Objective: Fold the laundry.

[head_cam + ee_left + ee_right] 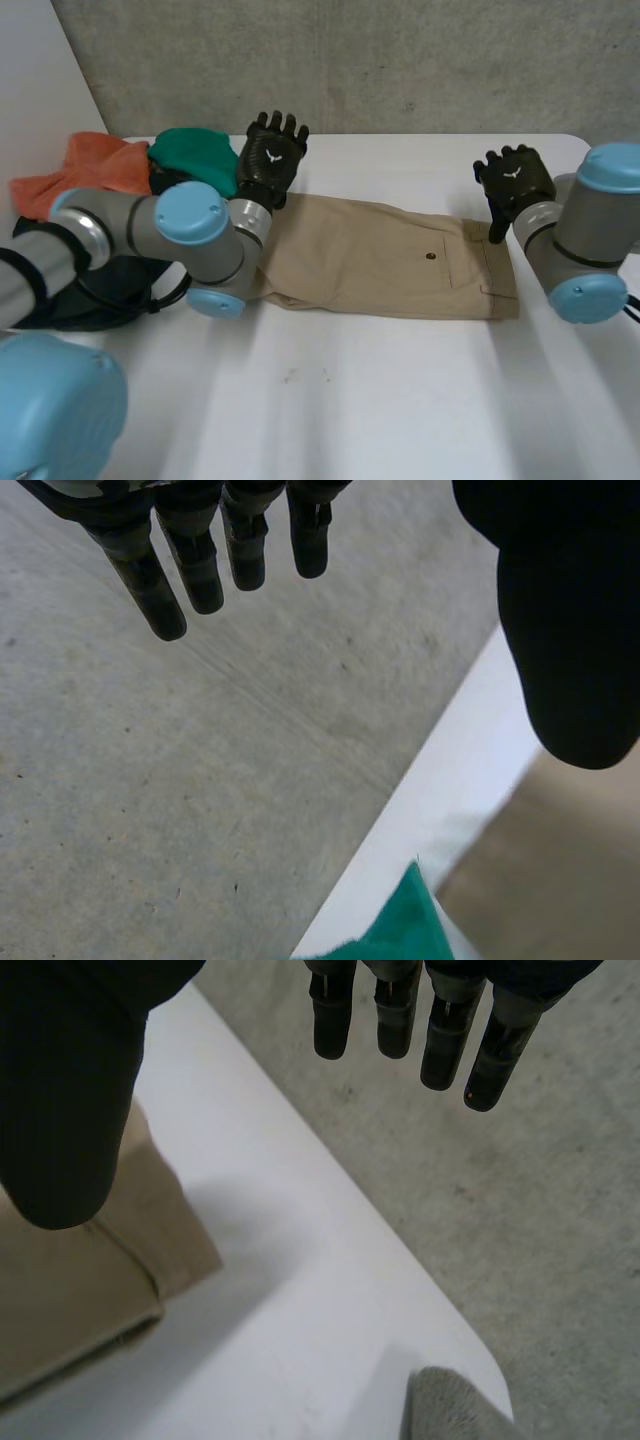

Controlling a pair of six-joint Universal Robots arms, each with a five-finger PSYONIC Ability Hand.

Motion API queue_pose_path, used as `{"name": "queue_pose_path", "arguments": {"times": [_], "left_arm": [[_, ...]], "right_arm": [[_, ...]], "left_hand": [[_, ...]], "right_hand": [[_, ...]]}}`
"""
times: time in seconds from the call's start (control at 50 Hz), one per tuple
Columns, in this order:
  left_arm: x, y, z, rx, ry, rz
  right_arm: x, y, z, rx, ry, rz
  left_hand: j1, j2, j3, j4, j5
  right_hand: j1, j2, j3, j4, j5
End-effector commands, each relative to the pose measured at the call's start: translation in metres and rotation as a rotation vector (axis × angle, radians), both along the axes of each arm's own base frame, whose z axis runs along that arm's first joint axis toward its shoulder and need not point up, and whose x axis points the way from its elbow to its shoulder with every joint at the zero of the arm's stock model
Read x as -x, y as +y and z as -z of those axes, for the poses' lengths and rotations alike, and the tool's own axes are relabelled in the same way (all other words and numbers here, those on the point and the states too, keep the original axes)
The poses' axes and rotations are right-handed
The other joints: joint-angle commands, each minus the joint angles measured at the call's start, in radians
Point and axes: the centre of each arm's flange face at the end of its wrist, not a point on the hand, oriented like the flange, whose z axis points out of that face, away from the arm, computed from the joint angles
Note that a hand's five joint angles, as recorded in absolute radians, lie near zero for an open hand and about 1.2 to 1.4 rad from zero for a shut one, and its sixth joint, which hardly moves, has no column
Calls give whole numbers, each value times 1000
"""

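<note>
- One pair of tan trousers (390,260) is laid flat and folded lengthwise across the middle of the white table (400,400). The waistband end is turned toward 3 o'clock and a buttoned pocket faces up.
- The left hand (270,160) is held up at 10 o'clock of the trousers, by their leg end. Its fingers are seen straight and apart from the thumb, with nothing grasped.
- The right hand (513,180) is held up at 2 o'clock, by the waistband corner. Its fingers are likewise straight, the thumb is apart, and nothing is held.
- A green cloth (195,160) is bunched at 9 o'clock, just beside the left hand. An orange cloth (85,170) lies further out, and a dark garment (100,290) is partly covered by the left arm at 8 o'clock.
- The trousers' leg end is crossed by the left arm.
- The table's far edge is found at 12 o'clock, near both hands, with a concrete wall (400,60) beyond it. A rounded corner is seen at 2 o'clock.
- Bare tabletop is spread from 4 to 7 o'clock.
</note>
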Motion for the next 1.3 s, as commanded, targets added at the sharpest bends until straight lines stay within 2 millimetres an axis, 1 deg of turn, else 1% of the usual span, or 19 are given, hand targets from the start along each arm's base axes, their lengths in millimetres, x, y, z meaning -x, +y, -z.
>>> {"name": "queue_pose_path", "arguments": {"times": [0.02, 0.12, 0.2, 0.34, 0.42, 0.46, 0.56, 0.64, 0.8, 0.88, 0.9, 1.0, 1.04, 1.06, 1.14, 1.2, 1.22, 1.28, 1.3], "left_arm": [[-22, 41, -30, -116, 95, 31], [-40, 69, -23, -222, 107, 32], [-48, 83, -15, -278, 98, 29], [-54, 93, -1, -325, 76, 24], [-55, 94, 1, -333, 71, 20], [-56, 93, 1, -335, 72, 16], [-56, 94, -4, -326, 76, 16], [-59, 97, -13, -310, 85, 18], [-64, 105, -29, -294, 102, 20], [-67, 108, -33, -296, 119, 21], [-68, 109, -33, -299, 124, 20], [-70, 106, -35, -306, 149, 14], [-71, 104, -36, -305, 154, 10], [-71, 103, -37, -299, 157, 10], [-70, 98, -42, -282, 171, 9], [-67, 94, -46, -276, 185, 10], [-65, 90, -52, -264, 205, 10], [-63, 83, -61, -252, 241, 1], [-63, 77, -65, -252, 261, -7]], "right_arm": [[11, 56, -38, -55, -68, -29], [18, 92, -17, -254, -50, -64], [20, 104, -3, -332, -45, -71], [21, 101, 24, -394, -28, -68], [23, 90, 36, -401, -15, -54], [27, 83, 37, -387, -16, -35], [53, 63, 30, -319, -30, 42], [70, 60, 14, -259, 22, 67], [90, 55, -5, -120, 321, 52], [55, 62, -18, 14, 428, -86], [23, 73, -27, 101, 438, -198], [-58, 118, -40, 289, 377, -531], [-76, 132, -34, 308, 354, -634], [-93, 146, -24, 317, 336, -741], [-125, 174, 6, 280, 302, -938], [-135, 180, 18, 233, 276, -971], [-137, 179, 22, 195, 244, -972], [-137, 173, 19, 96, 136, -926], [-135, 168, 16, 66, 98, -897]], "left_hand": [[-14, -30, -37, -30, -48], [-14, -30, -37, -30, -48], [-14, -30, -37, -30, -48], [-14, -30, -37, -30, -48], [-14, -30, -37, -30, -48], [-14, -30, -37, -30, -48], [-14, -30, -37, -30, -48], [-14, -30, -37, -30, -48], [-14, -30, -37, -30, -48], [-14, -30, -37, -30, -48], [-14, -30, -37, -30, -48], [-14, -30, -37, -30, -48], [-14, -30, -37, -30, -48], [-14, -30, -37, -30, -48], [-14, -30, -37, -30, -48], [-14, -30, -37, -30, -48], [-14, -30, -37, -30, -48], [-14, -30, -37, -30, -48], [-14, -30, -37, -30, -48]], "right_hand": [[-30, -49, -42, -64, -69], [-30, -49, -42, -64, -69], [-30, -49, -42, -64, -69], [88, 70, 77, 54, 49], [527, 509, 516, 494, 489], [1189, 1170, 1177, 1155, 1150], [1191, 1173, 1180, 1158, 1153], [1191, 1173, 1180, 1158, 1153], [1191, 1173, 1180, 1158, 1153], [1191, 1173, 1180, 1158, 1153], [1191, 1173, 1180, 1158, 1153], [1191, 1173, 1180, 1158, 1153], [1191, 1173, 1180, 1158, 1153], [1191, 1173, 1180, 1158, 1153], [1191, 1173, 1180, 1158, 1153], [1191, 1173, 1180, 1158, 1153], [980, 962, 969, 946, 941], [-30, -49, -42, -64, -69], [-30, -49, -42, -64, -69]]}}
